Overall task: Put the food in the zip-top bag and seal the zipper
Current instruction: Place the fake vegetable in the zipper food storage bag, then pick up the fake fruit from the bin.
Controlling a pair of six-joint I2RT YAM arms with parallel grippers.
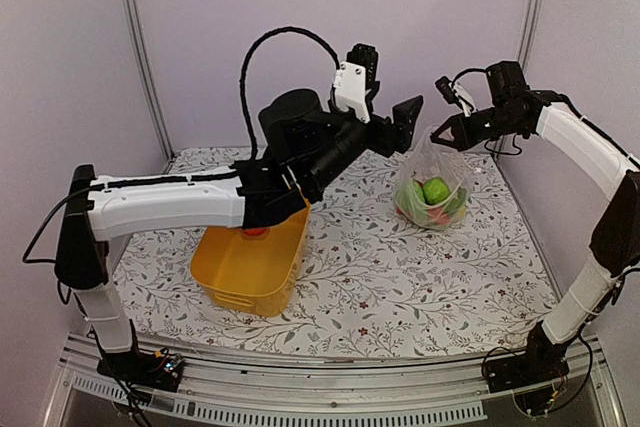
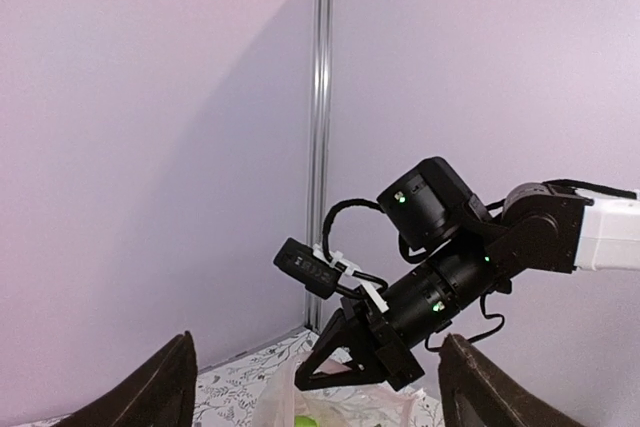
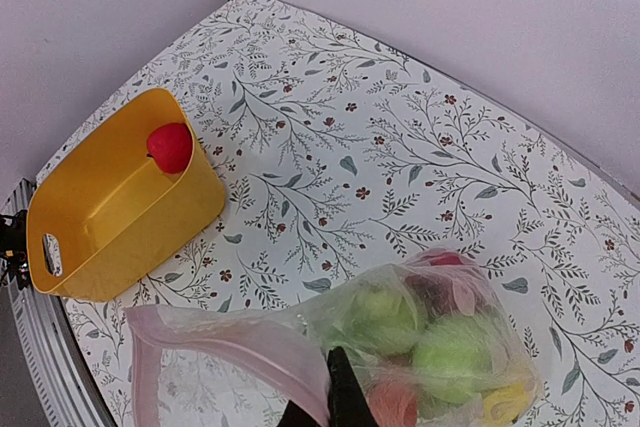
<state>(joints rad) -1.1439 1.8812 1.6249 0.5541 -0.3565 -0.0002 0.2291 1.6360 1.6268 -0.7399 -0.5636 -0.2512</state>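
The zip-top bag hangs at the back right of the table, its bottom resting on the cloth. Inside it are food pieces: green limes, plus red and yellow ones. My right gripper is shut on the bag's top edge, by the pinkish zipper; the same gripper pinches that rim in the right wrist view. My left gripper is open and empty in the air just left of the bag's mouth; its gripper faces the right arm. One red food piece lies in the yellow basket.
The yellow basket stands near the front left of the flowered tablecloth, partly under the left arm. Walls and metal corner posts close in the back and sides.
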